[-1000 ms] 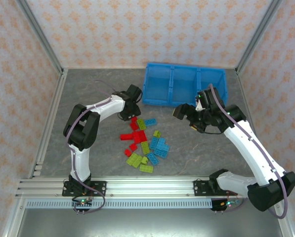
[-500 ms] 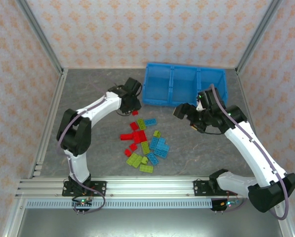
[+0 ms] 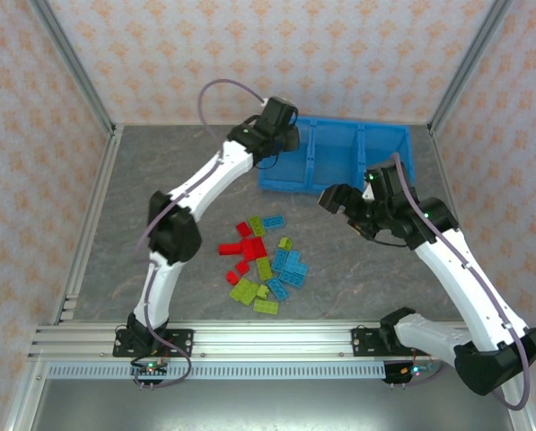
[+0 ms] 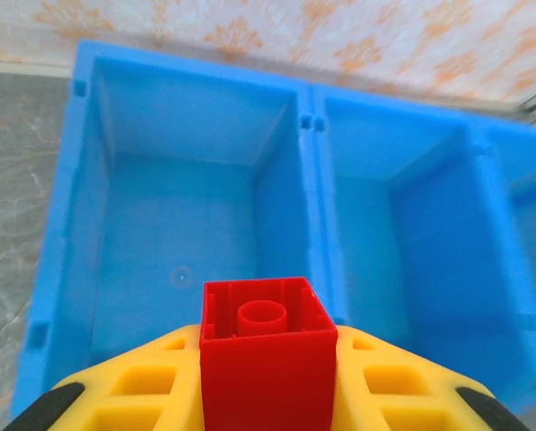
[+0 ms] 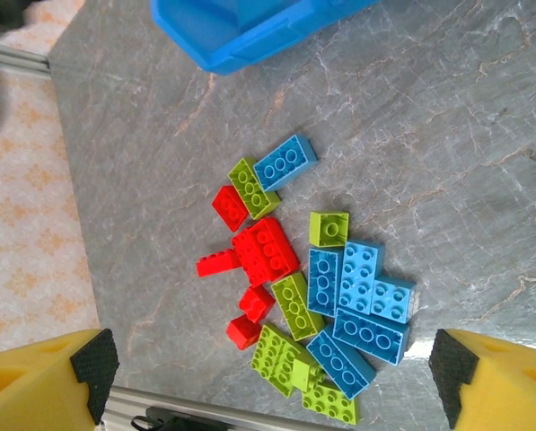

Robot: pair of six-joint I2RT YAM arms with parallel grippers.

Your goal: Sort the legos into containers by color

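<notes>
The left pincer (image 4: 268, 364) is clamping a red brick (image 4: 268, 346) between its yellow plastic fingers (image 4: 133, 391), whose faces are cut with angular, honeycomb-like pockets. The brick is glossy and square. It is showing its hollow underside, with one round tube in the middle.

The pincer is holding the brick in the air over the inside of the left compartment of the blue bin (image 4: 308, 215). The bin is made of smooth, slightly translucent plastic. It is a long rectangle split by thin upright walls into three square wells side by side, and it is sitting at the far side of the bench (image 3: 160, 197), whose grey surface is veined like stone.

The right pincer (image 3: 330, 199) is hanging above the bench just in front of the bin, its jaws standing wide with nothing between them. In its wrist view the black pads (image 5: 92, 359) are capping blocky yellow fingertips.

The loose legos (image 3: 263, 260) are lying flat in a close cluster on the bench, near the middle and apart from the bin. The red ones (image 5: 266, 250) are on the cluster's left in the overhead view. The lime-green ones (image 5: 294, 305) are running through its middle and near edge. The light-blue ones (image 5: 362, 287) are on its right. All are studded rectangles and squares with a hard shine.
</notes>
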